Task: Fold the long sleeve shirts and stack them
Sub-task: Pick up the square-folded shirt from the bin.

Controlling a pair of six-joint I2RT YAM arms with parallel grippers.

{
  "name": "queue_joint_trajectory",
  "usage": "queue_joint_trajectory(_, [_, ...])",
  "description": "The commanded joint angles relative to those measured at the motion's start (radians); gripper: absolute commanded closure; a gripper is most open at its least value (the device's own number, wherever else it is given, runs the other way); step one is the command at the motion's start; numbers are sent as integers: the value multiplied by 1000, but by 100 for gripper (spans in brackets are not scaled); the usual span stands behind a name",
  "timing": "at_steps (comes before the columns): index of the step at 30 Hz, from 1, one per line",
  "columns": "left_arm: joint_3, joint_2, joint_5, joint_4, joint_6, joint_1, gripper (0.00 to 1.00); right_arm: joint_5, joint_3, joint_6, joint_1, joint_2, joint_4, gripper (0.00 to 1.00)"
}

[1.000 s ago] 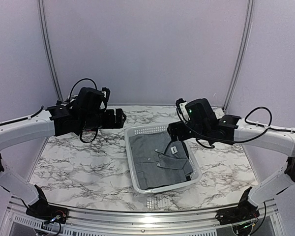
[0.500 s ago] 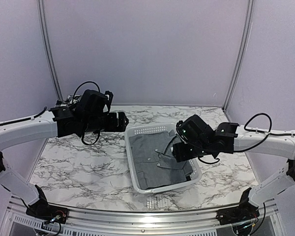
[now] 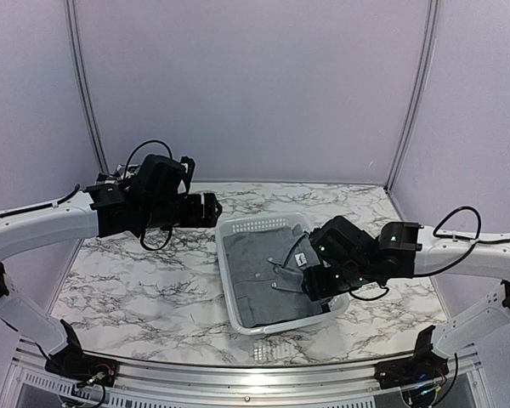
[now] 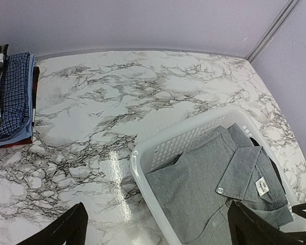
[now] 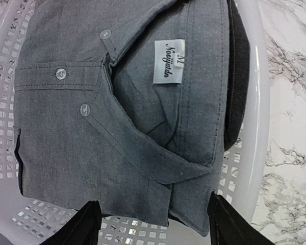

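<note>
A plain mid-grey button-front shirt lies folded in the white slatted basket at the table's middle. In the right wrist view its open collar and white size label face up. A dark charcoal shirt shows under its right edge. My right gripper is low over the collar end inside the basket. It stands open, a finger on either side of the grey shirt's edge. My left gripper hangs open, high above the basket's left rim, holding nothing.
A stack of folded shirts lies at the far left of the left wrist view, a black, white and grey plaid one on top. Marble table spreads between that stack and the basket. Purple walls close the back and both sides.
My right arm has come down and toward the near side, into the basket over the grey shirt, and its jaws have narrowed somewhat. The left arm has barely moved.
</note>
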Motion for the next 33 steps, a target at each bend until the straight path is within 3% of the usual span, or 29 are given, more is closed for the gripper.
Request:
queue_joint_trajectory(1, [-3, -33, -12, -25, 4, -2, 1, -6, 16, 33, 0, 42, 72, 32])
queue_joint_trajectory(18, [-6, -44, -20, -27, 9, -1, 1, 3, 5, 62, -68, 107, 197, 33])
queue_joint_trajectory(21, [-3, -45, -4, -25, 6, -2, 1, 20, 22, 62, -69, 118, 203, 42])
queue_joint_trajectory(29, [-10, -44, 85, -13, 1, -2, 1, 27, 117, -18, -67, 144, 272, 99])
queue_joint_trajectory(33, [-52, -83, 141, 32, 18, -2, 2, -27, 195, -95, -65, 162, 369, 100])
